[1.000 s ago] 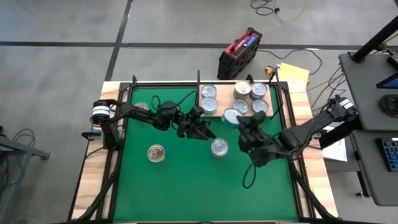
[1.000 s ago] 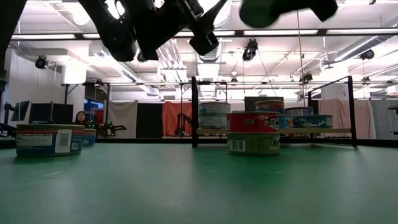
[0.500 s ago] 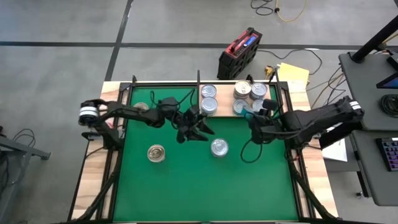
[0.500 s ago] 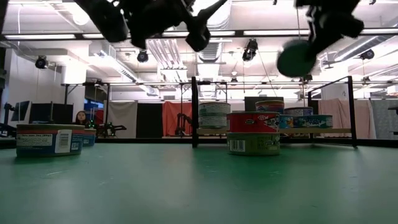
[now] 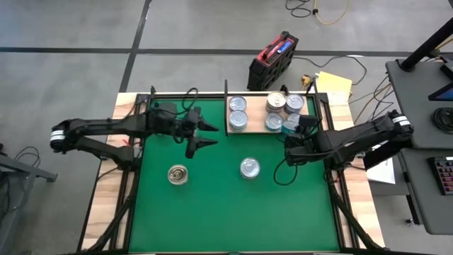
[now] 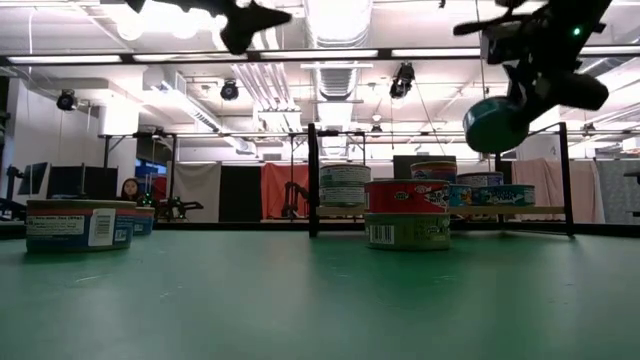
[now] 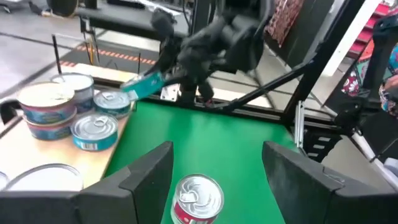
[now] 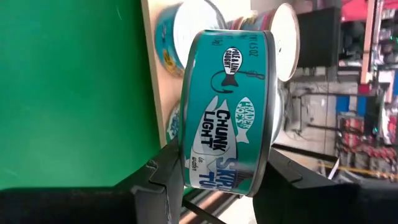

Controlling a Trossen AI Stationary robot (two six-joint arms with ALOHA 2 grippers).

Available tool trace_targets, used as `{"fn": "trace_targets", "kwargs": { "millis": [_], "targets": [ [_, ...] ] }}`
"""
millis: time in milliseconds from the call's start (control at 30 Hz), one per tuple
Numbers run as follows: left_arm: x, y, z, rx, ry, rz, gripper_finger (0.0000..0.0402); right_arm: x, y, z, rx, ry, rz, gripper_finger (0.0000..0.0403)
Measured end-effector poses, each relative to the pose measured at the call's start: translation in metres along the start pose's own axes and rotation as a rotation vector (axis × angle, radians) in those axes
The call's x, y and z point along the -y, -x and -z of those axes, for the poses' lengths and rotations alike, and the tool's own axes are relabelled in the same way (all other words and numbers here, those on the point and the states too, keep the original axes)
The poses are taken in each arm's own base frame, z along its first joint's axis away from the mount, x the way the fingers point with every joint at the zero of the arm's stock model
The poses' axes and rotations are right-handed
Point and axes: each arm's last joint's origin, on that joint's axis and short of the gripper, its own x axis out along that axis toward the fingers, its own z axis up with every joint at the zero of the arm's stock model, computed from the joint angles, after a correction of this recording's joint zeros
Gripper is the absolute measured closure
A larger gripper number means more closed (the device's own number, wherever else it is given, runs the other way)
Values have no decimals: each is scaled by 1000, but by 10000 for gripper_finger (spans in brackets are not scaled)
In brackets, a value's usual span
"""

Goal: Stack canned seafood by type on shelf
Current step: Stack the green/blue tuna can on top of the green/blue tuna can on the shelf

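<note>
The right gripper (image 5: 291, 127) holds a teal can (image 8: 227, 112) tipped on its edge, with one finger on each flat end. The label says "chunk light". In the low view this can (image 6: 495, 123) hangs in the air, above the cans on the shelf. From above, it sits at the shelf's right end, by the edge nearest the green mat.

The shelf (image 5: 256, 132) is a pale wood board at the far side of the surface (image 5: 106, 205). Cans stand on it in two groups. At least three cans are at its left end (image 5: 238, 113). More cans are at its right end (image 5: 284, 106), and some there are stacked two high.

The left gripper (image 5: 206, 134) is up in the air over the green mat (image 5: 212, 205), left of the shelf. Its fingers are spread wide and hold nothing.

Other cans stand on the mat. A silver-lid can (image 5: 249, 168) is near the middle, and the left wrist view shows red on its side (image 7: 198, 198). A gold-lid can (image 5: 178, 174) is well off to its left.

A red and black case (image 5: 272, 60) lies on the floor past the surface.
</note>
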Motion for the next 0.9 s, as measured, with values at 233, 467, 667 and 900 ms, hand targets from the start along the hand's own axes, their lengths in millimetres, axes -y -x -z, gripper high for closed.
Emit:
{"fn": "trace_targets", "kwargs": {
  "millis": [233, 467, 667, 900],
  "targets": [
    [7, 27, -9, 26, -31, -22, 171, -6, -18, -1, -135, 8, 35, 278],
    [8, 33, -8, 12, -30, -39, 171, -8, -32, -5, -229, 8, 33, 278],
    [8, 33, -6, -6, -25, -43, 171, -3, -40, -5, -269, -17, 39, 278],
    [7, 32, -5, -11, -24, -52, 171, 5, -50, -5, -318, -39, 42, 278]
  ]
}}
